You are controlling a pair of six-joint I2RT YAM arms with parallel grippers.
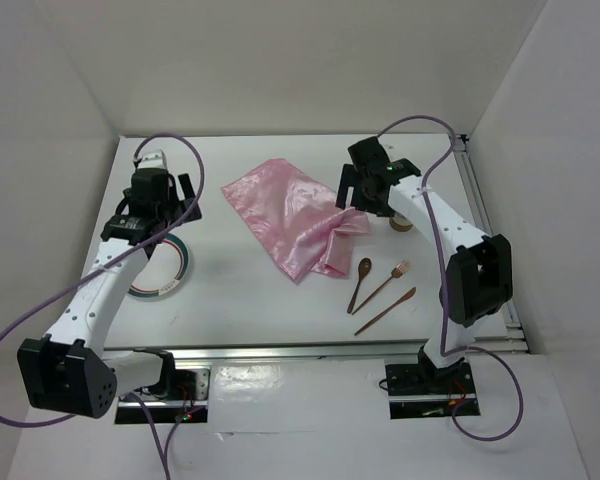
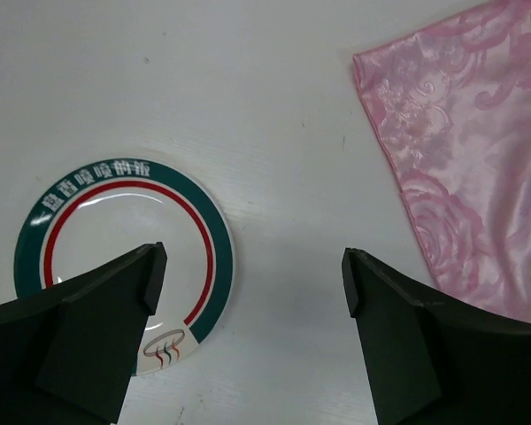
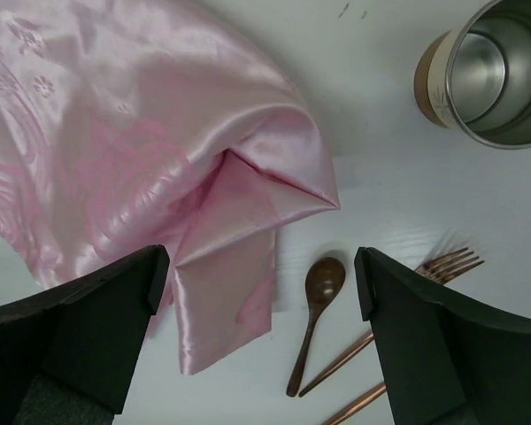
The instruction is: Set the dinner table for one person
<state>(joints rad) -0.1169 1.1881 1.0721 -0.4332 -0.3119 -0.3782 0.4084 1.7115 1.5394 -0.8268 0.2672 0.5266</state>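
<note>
The dinner table [image 1: 250, 300] is a white worktop. On its left lies a white plate [image 1: 176, 272] [image 2: 124, 239] with a green and red rim, partly under my left arm. My left gripper [image 1: 187, 197] [image 2: 252, 279] hovers open over the plate's right edge, holding nothing. A crumpled pink cloth [image 1: 290, 215] [image 3: 142, 150] lies in the middle. A wooden spoon [image 1: 360, 283] [image 3: 314, 319], a copper fork [image 1: 387, 279] [image 3: 447, 264] and a knife [image 1: 385, 311] lie to its right. My right gripper [image 1: 352, 190] [image 3: 261, 283] hangs open above the cloth's folded corner and the spoon.
A steel cup [image 1: 402, 222] [image 3: 500, 75] with a tan band stands behind the cutlery, close to my right arm. Silver rails [image 1: 485, 210] run along the right and near edges. White walls enclose the table on three sides.
</note>
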